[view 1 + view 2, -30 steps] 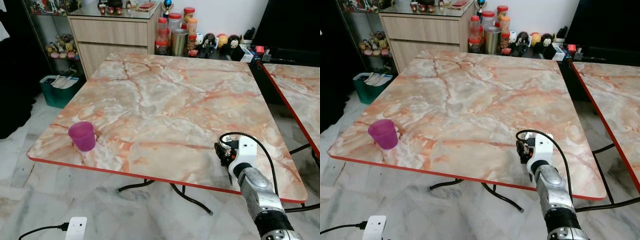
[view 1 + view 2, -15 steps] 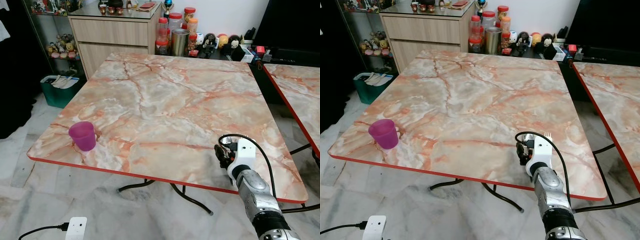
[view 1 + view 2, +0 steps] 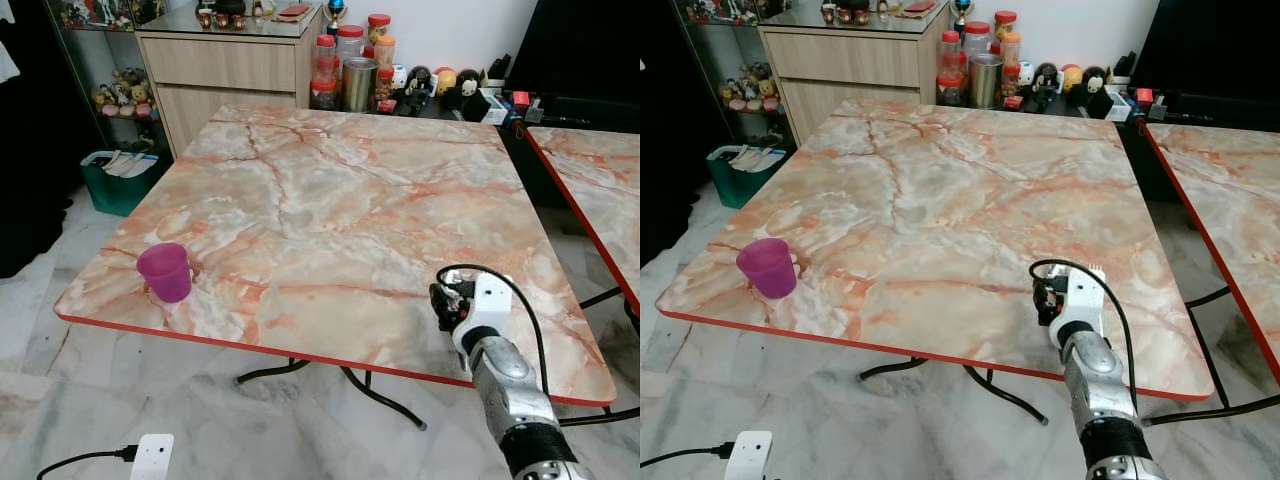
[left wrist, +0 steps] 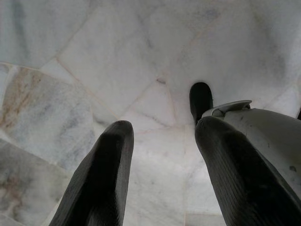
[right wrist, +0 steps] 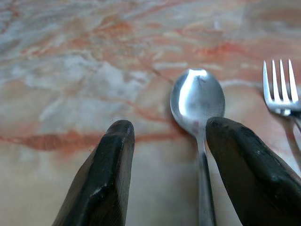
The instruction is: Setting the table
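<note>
Right pincer (image 5: 164, 155) spread above spoon (image 5: 197, 101) near table edge (image 3: 330, 355).

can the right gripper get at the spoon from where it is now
Probably yes. The right gripper is open low over the table, and the spoon lies flat between its fingers, nearer the far one, with nothing on top. The fork beside it lies apart.
</note>
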Available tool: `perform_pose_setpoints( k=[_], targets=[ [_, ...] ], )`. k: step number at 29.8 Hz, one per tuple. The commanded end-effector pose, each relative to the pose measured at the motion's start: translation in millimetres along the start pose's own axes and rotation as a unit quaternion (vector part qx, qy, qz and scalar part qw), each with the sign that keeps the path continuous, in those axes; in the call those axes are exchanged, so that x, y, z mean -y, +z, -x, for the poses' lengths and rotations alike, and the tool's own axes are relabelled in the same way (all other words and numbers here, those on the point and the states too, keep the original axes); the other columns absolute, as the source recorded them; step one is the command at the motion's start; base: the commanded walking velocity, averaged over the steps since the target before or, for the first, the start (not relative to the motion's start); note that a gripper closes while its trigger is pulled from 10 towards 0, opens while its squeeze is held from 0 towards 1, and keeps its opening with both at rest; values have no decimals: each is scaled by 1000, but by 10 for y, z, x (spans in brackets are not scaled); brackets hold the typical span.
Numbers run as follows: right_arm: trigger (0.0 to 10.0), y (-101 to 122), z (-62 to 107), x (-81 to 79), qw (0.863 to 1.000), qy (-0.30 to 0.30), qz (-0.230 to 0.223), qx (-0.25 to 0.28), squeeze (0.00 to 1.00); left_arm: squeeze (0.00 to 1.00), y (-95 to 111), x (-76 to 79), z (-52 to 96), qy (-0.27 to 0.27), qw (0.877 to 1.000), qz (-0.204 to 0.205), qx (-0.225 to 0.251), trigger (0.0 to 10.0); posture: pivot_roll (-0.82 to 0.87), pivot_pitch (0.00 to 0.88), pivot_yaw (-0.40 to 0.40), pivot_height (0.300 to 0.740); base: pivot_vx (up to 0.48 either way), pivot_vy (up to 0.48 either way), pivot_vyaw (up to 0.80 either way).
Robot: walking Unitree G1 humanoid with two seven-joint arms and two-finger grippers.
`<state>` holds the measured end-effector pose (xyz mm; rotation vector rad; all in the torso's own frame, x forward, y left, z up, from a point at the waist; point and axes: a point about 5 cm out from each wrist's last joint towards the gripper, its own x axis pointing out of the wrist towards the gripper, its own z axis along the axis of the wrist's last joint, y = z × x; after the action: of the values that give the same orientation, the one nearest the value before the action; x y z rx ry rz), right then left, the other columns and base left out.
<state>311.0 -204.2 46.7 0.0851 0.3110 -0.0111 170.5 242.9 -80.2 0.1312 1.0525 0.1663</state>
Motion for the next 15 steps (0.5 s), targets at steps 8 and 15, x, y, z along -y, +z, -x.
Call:
perform_pose_setpoints(
  k=[8, 15],
  targets=[
    [10000, -151, 64, 49, 1000, -16, 0, -20, 0, 0, 22, -41, -1, 6, 1000, -13, -2, 10000, 79, 17, -8, 740, 0, 0, 0],
    [10000, -239, 78, 1, 999, -15, -5, -34, 0, 0, 18, -48, 0, 4, 1000, -17, -2, 10000, 86, 19, -4, 740, 0, 0, 0]
  ],
)
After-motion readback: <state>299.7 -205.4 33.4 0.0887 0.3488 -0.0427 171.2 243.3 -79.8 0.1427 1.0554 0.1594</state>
